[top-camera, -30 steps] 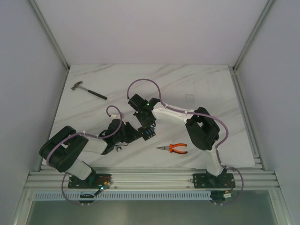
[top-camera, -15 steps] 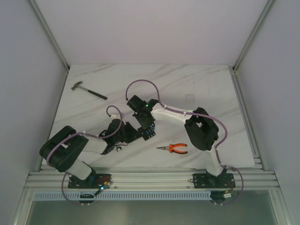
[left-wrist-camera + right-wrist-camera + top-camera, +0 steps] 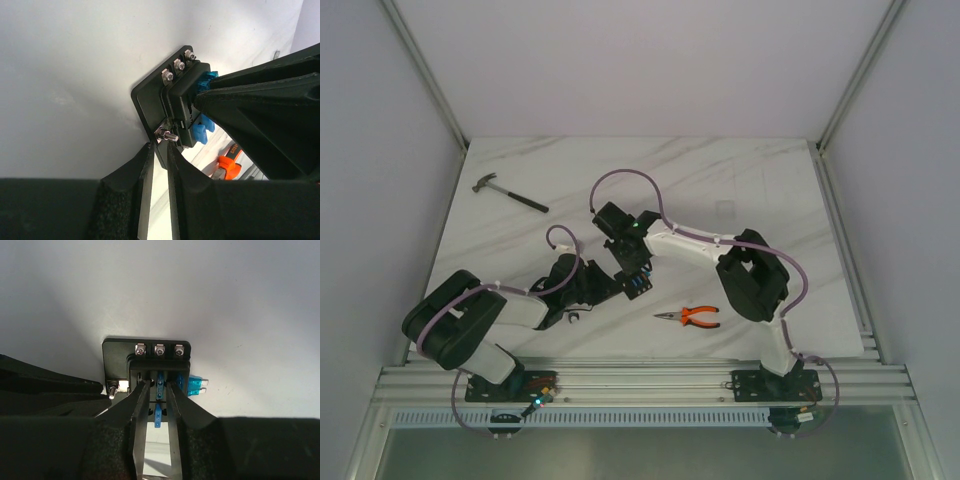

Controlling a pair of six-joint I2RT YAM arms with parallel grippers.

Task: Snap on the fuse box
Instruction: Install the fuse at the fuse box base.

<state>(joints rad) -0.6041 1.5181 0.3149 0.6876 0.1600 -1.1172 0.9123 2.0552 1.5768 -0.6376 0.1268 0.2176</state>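
Hammer (image 3: 510, 194): lay far back on the left of the marble table (image 3: 750, 180), well away from everything.
Left gripper (image 3: 159, 150): jaws were nearly together, pinching the bottom edge of the fuse box's base plate.
Fuse box (image 3: 149, 101): sat mid-table towards the front, right between the two grippers, screws and blue fuses showing.
Right gripper (image 3: 158, 384): jaws were just a narrow slit apart, tips on the box face either side of a blue fuse (image 3: 159, 379). Didn't look clamped on it.
Pliers (image 3: 690, 317): orange handles, lay on the table just right of the action.
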